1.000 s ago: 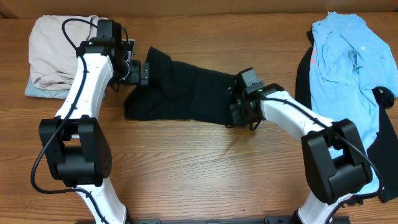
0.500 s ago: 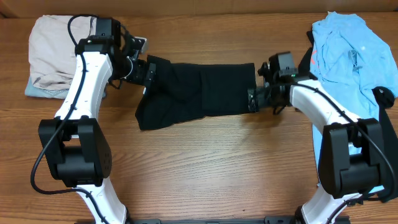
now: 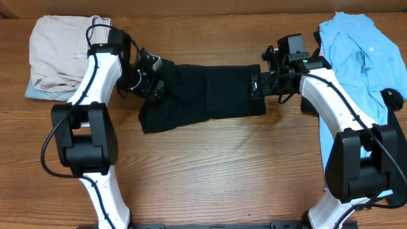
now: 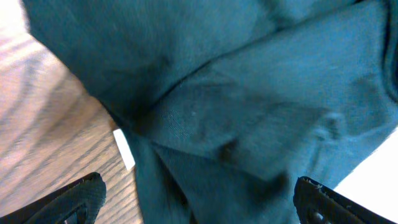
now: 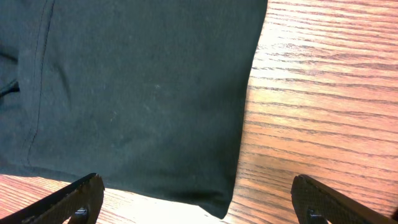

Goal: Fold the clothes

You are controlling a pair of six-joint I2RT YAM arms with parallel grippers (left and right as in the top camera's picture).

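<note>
A black T-shirt [image 3: 203,89] lies on the table as a long folded band between my two arms. My left gripper [image 3: 155,77] hovers open over its left end. In the left wrist view its fingers [image 4: 68,202] stand wide apart, with dark cloth [image 4: 249,93] and a small white tag [image 4: 124,149] below them. My right gripper [image 3: 255,86] stands open over the shirt's right end. The right wrist view shows the shirt's corner [image 5: 155,93] flat on the wood, with nothing held between the gripper [image 5: 199,205] fingers. A light blue T-shirt [image 3: 356,70] lies at the far right over another black garment [image 3: 395,149].
Folded beige clothing [image 3: 57,51] sits at the back left on a pale blue piece [image 3: 38,94]. Bare wooden table [image 3: 216,172] stretches across the front, between the arm bases.
My right gripper pulled the shirt's right end to the right and back, stretching it into a band, then opened and let go. My left gripper shifted slightly right over the left end.
</note>
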